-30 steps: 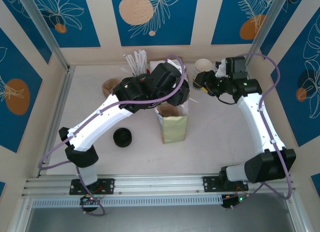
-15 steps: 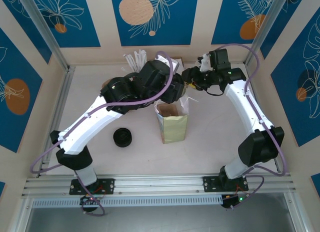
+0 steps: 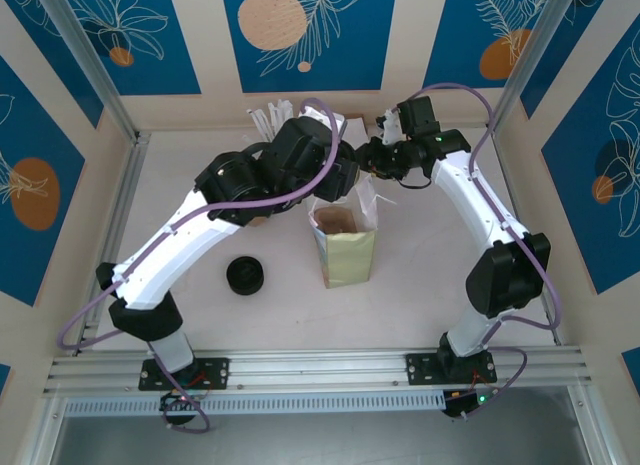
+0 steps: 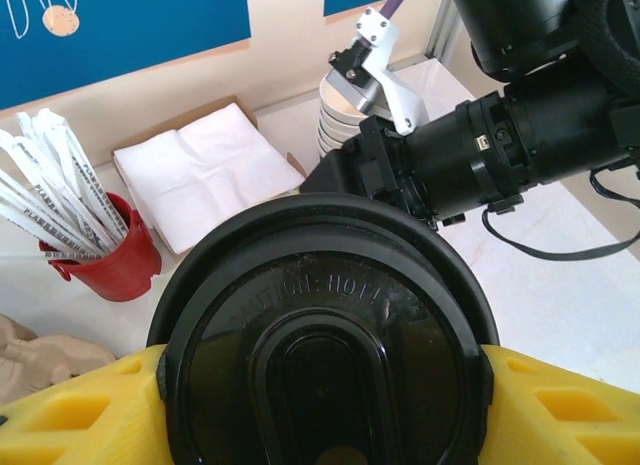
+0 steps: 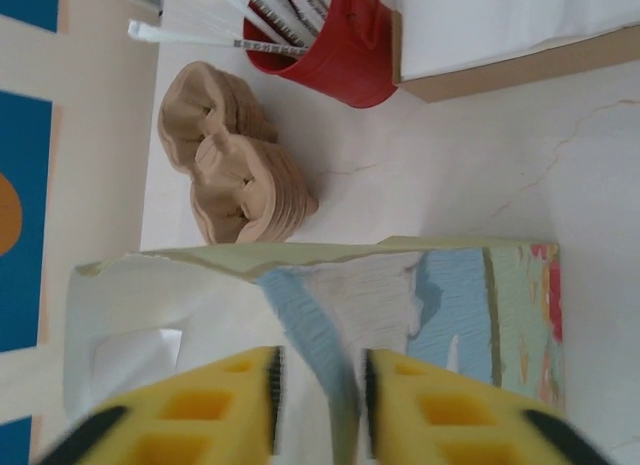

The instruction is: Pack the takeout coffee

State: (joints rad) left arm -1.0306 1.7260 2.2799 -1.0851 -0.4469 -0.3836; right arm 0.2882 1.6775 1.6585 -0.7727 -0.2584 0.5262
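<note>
1. Left gripper [image 4: 322,390]: the yellow fingers [image 4: 85,405] press against both sides of the takeout coffee [image 4: 320,325] just below its round black lid. The cup is gripped. The lid faces the left wrist camera and the cup's side is hidden under it.
2. Place of the coffee: held off the table [image 3: 430,275] in the far middle of the scene. In the top view the left arm's wrist sits just beyond and slightly left of the open mouth of the paper bag [image 3: 345,250]. The cup itself is covered by the wrist there.
3. Right gripper [image 5: 318,405]: the yellow pads stand narrow on either side of the bag's upper edge [image 5: 310,325], and the paper is in the gap between them. Closing on the bag rim. The frame is slightly blurred at the fingers.
4. Paper bag: upright in the middle of the table with its mouth open. The outside is olive-gold in the top view, and the wall nearest the right wrist camera is pale and printed.
5. Low black lid piece [image 3: 245,276]: lies on the table to the left of the bag, well apart from both grippers.
6. Far edge, from the left wrist view:
   - a red cup of wrapped stirrers [image 4: 110,265];
   - just right of it, white napkins [image 4: 205,175] in a cardboard tray;
   - further right, a stack of cream paper cups [image 4: 340,120].
7. Brown pulp cup carriers [image 5: 235,175]: stacked near the red cup, on the table beyond the bag.
</note>
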